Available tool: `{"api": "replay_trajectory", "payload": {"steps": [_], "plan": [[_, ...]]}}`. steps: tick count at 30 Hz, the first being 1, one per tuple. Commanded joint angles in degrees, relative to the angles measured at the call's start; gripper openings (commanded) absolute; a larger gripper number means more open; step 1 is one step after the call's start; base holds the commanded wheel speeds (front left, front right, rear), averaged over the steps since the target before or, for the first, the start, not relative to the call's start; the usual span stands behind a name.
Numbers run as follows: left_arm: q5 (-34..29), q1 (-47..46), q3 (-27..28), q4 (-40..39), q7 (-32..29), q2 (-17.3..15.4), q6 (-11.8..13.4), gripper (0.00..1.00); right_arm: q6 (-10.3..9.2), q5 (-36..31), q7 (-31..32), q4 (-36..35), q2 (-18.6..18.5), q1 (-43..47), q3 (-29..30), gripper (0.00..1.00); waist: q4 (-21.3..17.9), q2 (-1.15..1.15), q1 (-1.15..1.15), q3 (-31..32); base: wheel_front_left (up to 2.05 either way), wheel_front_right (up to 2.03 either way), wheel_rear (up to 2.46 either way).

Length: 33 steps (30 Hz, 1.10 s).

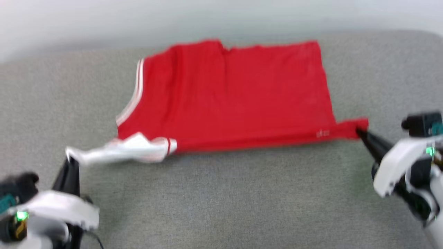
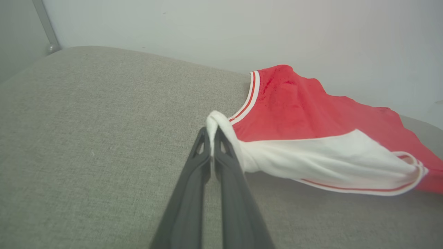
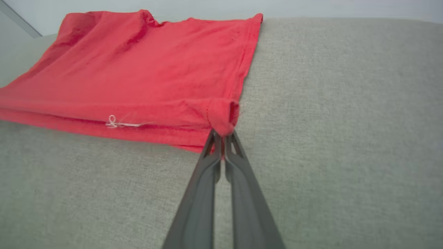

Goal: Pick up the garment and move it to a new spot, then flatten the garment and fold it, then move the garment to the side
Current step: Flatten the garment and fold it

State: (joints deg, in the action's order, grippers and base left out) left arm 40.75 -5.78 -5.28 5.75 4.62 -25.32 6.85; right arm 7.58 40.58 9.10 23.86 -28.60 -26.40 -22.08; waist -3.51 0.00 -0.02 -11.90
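Because the red soft-fabric basketball shirt with white sleeves [image 1: 228, 97] lies doubled over in the middle of the grey woven surface [image 1: 221, 200], both arms grip its near edge. At eight o'clock the left fingers [image 1: 71, 176] are pressed together on the tip of the white sleeve [image 1: 121, 152]. At three o'clock the right fingers [image 1: 372, 143] pinch the red hem corner [image 1: 356, 125] — a two-point hold meant, I judge, to draw the fold line straight for smoothing.
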Motion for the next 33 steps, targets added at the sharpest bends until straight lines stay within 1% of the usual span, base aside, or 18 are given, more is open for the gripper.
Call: {"api": "replay_trajectory", "payload": {"steps": [1, 6, 10, 13, 16, 18, 22, 28, 33], "plan": [[0.2, 2.8, 1.1, -1.2, -0.4, -0.4, 1.5, 0.0, -0.16, -0.8, 0.5, -0.8, -0.2, 2.7, 1.6, 0.0, -0.2, 0.0, 0.02, 2.7, 0.0, 0.0, 0.0], [1.6, 13.0, 0.4, -8.7, -3.9, 0.8, 4.9, 0.0, -0.15, -3.4, 5.0, -7.9, 2.4, 15.0, 8.2, 0.0, 0.8, 0.0, 0.02, 5.5, 0.0, 0.0, 0.0], [2.2, 17.8, -0.1, -13.8, -6.7, 0.9, 7.1, 0.0, -0.14, -6.2, 9.9, -15.0, 5.0, 24.3, 14.5, 0.0, 1.8, 0.0, 0.02, 7.0, 0.0, 0.0, 0.0], [1.6, 19.0, -0.1, -17.4, -8.4, -0.2, 8.4, 0.0, -0.14, -8.5, 14.0, -21.3, 7.3, 28.4, 18.7, 0.0, 1.9, 0.0, 0.02, 7.2, 0.0, 0.0, 0.0], [1.0, 17.3, -0.7, -19.6, -9.6, -1.0, 8.6, 0.0, -0.13, -10.5, 17.5, -25.7, 9.8, 29.2, 21.5, 0.0, 1.7, 0.0, 0.02, 6.6, 0.0, 0.0, 0.0], [0.4, 14.9, -1.4, -20.0, -10.0, -1.3, 8.0, 0.0, -0.12, -11.7, 19.3, -27.1, 11.1, 27.0, 22.4, 0.0, 1.5, 0.0, 0.02, 5.7, 0.0, 0.0, 0.0], [0.0, 7.7, -2.9, -17.4, -10.4, -1.4, 6.0, 0.0, -0.12, -13.4, 21.4, -25.5, 12.8, 21.3, 22.0, 0.0, 1.2, 0.0, 0.02, 2.7, 0.0, 0.0, 0.0], [0.0, -4.8, -5.6, -7.9, -9.6, -0.1, 1.3, 0.0, -0.12, -13.5, 21.9, -17.1, 11.8, 11.0, 19.9, 0.0, 1.6, 0.0, 0.02, -1.6, 0.0, 0.0, 0.0], [1.0, -11.2, -7.4, 2.2, -8.8, 1.7, -2.7, 0.0, -0.11, -13.7, 21.3, -9.3, 11.2, 4.9, 15.9, 0.0, 1.6, 0.0, 0.02, -4.2, 0.0, 0.0, 0.0]]}}
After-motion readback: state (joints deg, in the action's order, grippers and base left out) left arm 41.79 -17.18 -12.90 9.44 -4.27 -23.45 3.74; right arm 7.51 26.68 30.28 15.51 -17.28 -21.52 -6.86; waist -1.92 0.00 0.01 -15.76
